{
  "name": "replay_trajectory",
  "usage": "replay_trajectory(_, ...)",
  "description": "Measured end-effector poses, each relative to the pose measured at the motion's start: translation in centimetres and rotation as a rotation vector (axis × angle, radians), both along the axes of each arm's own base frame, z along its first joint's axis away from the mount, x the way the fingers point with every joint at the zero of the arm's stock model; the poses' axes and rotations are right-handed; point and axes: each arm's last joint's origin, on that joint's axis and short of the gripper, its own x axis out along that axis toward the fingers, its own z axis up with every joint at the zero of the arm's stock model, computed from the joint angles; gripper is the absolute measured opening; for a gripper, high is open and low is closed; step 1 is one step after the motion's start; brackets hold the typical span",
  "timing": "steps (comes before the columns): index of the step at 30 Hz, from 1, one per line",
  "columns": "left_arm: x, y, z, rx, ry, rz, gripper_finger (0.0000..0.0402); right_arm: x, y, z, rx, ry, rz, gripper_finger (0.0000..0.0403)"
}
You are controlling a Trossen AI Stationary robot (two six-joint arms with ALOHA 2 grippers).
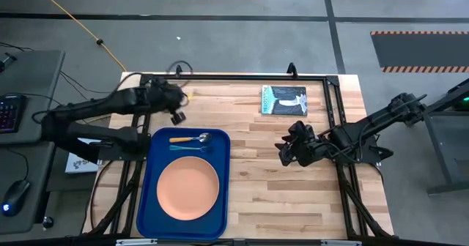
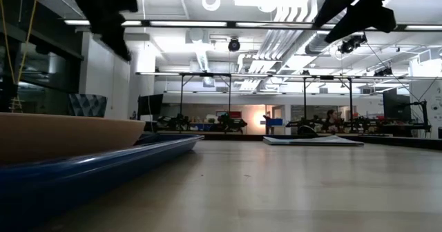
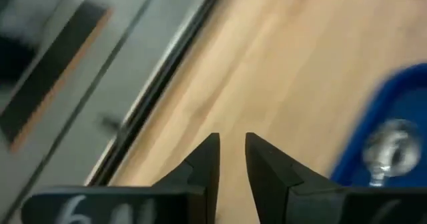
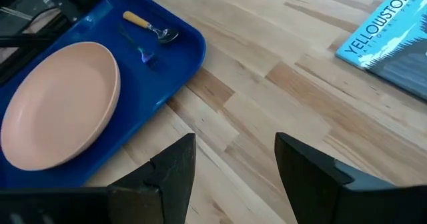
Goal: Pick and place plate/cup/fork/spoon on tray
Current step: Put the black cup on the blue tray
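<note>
The blue tray [image 1: 150, 202] lies at the table's near left. On it lie the salmon-orange plate [image 1: 188, 188], the yellow-handled spoon [image 1: 192, 138] and, beside the spoon, the teal-blue fork [image 1: 189, 147]. All three also show in the right wrist view: the plate [image 4: 60, 104], the spoon [image 4: 150, 25] and the fork [image 4: 141, 49]. The cup shows in no view. My left gripper [image 1: 176, 116] hangs over bare wood just beyond the tray's far edge, empty, its fingers [image 3: 207, 161] only a narrow gap apart. My right gripper [image 1: 282, 152] is open and empty above the table's middle right.
A teal-covered book [image 1: 283, 99] lies flat at the table's far side, right of centre. It also shows in the right wrist view [image 4: 393, 31]. Bare wood lies between the tray and my right gripper. A black frame [image 1: 234, 78] runs along the table's edges.
</note>
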Motion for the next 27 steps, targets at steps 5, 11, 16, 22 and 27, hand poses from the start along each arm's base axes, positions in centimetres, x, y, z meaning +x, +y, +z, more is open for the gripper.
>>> replay_trajectory(5,-2.9,2.0,-1.0,-0.161,0.105,0.216,0.0082,0.3,-0.8,0.0,0.014,0.002,-0.029,0.0196)
replay_trajectory(11,-3.3,4.0,-1.9,-0.263,0.114,0.317,0.0152,0.8,-1.7,0.1,0.018,0.011,-0.015,0.0196)
replay_trajectory(16,-3.1,5.6,-3.2,-0.343,0.168,0.353,0.0201,1.1,-2.2,0.1,0.027,0.016,-0.002,0.0196)
replay_trajectory(22,-2.5,7.3,-5.0,-0.443,0.236,0.369,0.0225,1.1,-2.3,0.1,0.033,0.017,-0.006,0.0196)
replay_trajectory(27,-2.2,8.2,-6.2,-0.466,0.298,0.389,0.0225,1.1,-2.4,0.1,0.034,0.016,-0.007,0.0196)
